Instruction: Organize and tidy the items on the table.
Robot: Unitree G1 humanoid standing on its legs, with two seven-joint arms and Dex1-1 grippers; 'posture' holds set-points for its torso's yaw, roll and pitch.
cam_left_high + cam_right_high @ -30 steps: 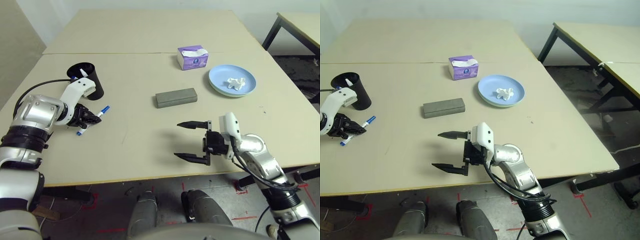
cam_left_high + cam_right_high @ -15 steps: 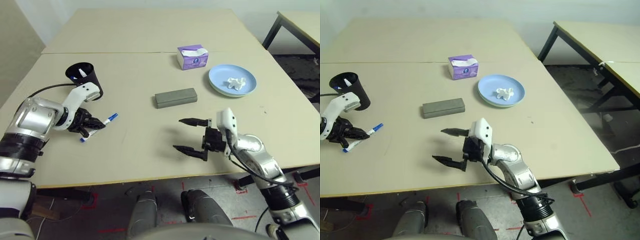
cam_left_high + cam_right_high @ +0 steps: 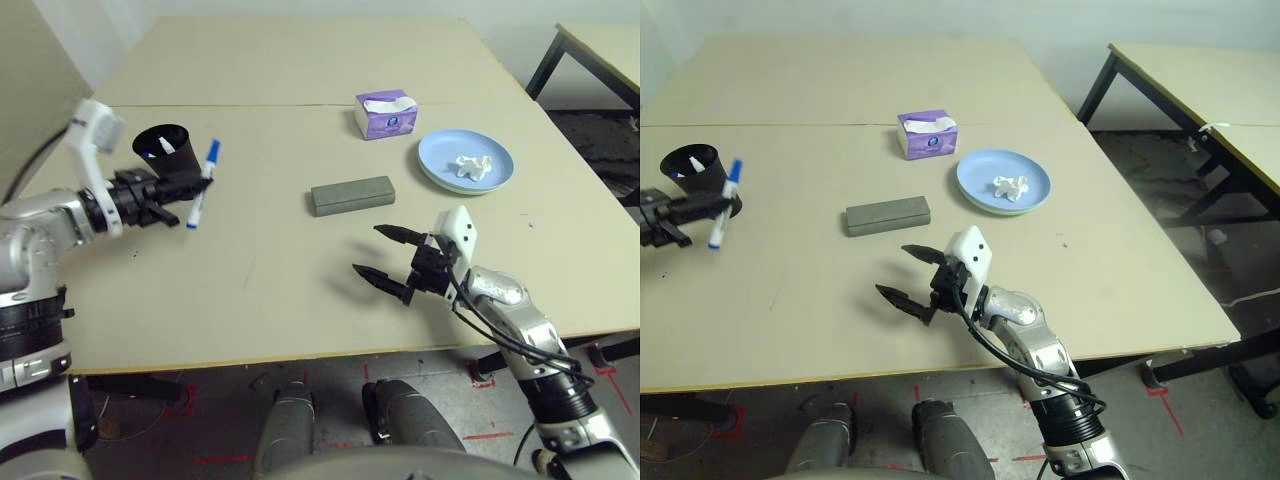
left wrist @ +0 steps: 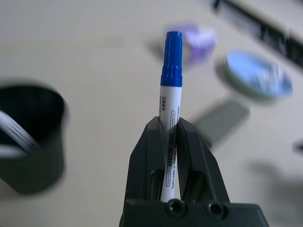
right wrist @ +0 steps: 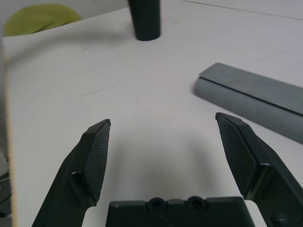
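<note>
Pen (image 3: pixel 203 180), blue cap: clamped between L fingers (image 4: pixel 189 151), cap end up, lifted off table right beside cup (image 3: pixel 172 165). Prob. held upright for dropping into cup w/ the rest.
Cup, black: L side of table, upright, something white already inside; likely serves as pen holder.
L gripper (image 3: pixel 190 190): shut on pen barrel, grip upper-middle on barrel, cap just above.
R gripper (image 3: pixel 388 256): fingers spread wide, nothing between them, low over table near front edge; aimed toward case, maybe next pickup.
Case (image 3: pixel 351 195), grey oblong: flat mid-table, closed, untouched, apart from R gripper.
Plate (image 3: pixel 440 160), light blue: R side of table; looks stacked on another plate, cannot tell colour from head views. Green shape in R wrist view, unclear.
Tissue (image 3: pixel 469 166), crumpled white: lying on plate centre.
Tissue box (image 3: pixel 385 114), purple: upright behind case, near seam.
Table (image 3: pixel 270 270): beige matte top, thin seam across far part, faint marks.
Room: pale wall behind; dark-legged table (image 3: pixel 1200 90) at R; dark floor w/ red tape marks.
</note>
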